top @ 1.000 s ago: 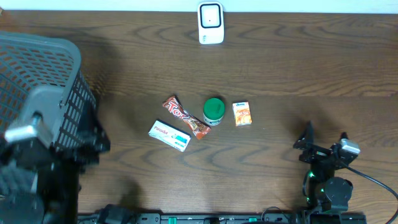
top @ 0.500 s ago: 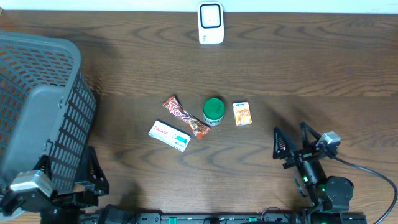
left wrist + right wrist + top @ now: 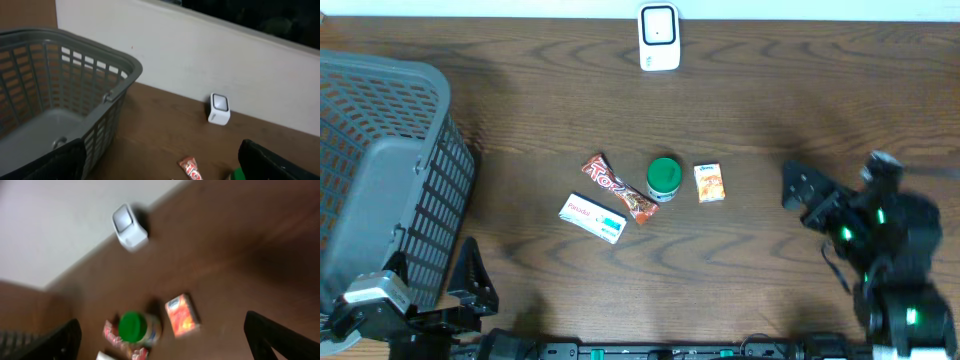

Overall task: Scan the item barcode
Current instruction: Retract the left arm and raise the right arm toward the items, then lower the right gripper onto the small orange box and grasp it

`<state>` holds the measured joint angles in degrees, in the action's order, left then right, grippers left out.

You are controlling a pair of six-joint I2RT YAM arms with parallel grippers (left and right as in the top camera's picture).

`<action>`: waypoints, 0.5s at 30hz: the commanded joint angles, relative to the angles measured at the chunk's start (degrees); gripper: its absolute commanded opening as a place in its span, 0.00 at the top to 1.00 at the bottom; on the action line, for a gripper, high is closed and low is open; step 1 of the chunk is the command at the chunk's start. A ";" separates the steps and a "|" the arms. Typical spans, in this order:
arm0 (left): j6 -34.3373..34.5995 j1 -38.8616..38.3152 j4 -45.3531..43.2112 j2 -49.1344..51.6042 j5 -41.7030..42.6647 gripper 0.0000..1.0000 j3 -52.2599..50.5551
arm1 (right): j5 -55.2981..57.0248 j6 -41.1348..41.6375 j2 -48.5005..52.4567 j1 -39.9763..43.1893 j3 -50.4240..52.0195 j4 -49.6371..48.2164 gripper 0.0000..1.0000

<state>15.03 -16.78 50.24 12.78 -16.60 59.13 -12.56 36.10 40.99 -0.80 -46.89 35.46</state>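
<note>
From here I see a grey slatted basket (image 3: 380, 200) standing upright at the left end of the dark wood-grain bench (image 3: 770, 110), its inside pale and smooth. A white wall (image 3: 175, 60) runs along the bench's far edge.

Green-lidded jar (image 3: 663, 178) beside orange box (image 3: 709, 183)

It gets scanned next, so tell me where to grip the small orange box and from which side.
Grip the orange box across its two long edges, coming straight down: it lies flat on the table, so only its thin sides offer a hold. The green-lidded jar stands close beside one edge, though apart; if that gap looks tight, take the short ends.
</note>
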 commanded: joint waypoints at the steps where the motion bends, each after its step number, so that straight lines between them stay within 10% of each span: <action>1: 0.87 -0.02 0.98 0.02 0.50 0.03 -0.11 | -3.45 0.52 14.40 -4.66 -10.14 4.35 0.01; 8: 2.86 -0.02 2.05 0.02 0.48 0.02 -0.11 | -23.30 -2.56 33.31 -7.65 -14.27 2.67 0.01; 15: 2.84 -0.02 7.89 0.02 0.48 0.03 -0.11 | -22.86 29.88 45.33 -10.43 -14.29 1.68 0.16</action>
<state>17.39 -16.78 56.73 12.78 -16.40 59.11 -34.24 48.34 84.12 -8.88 -60.53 34.98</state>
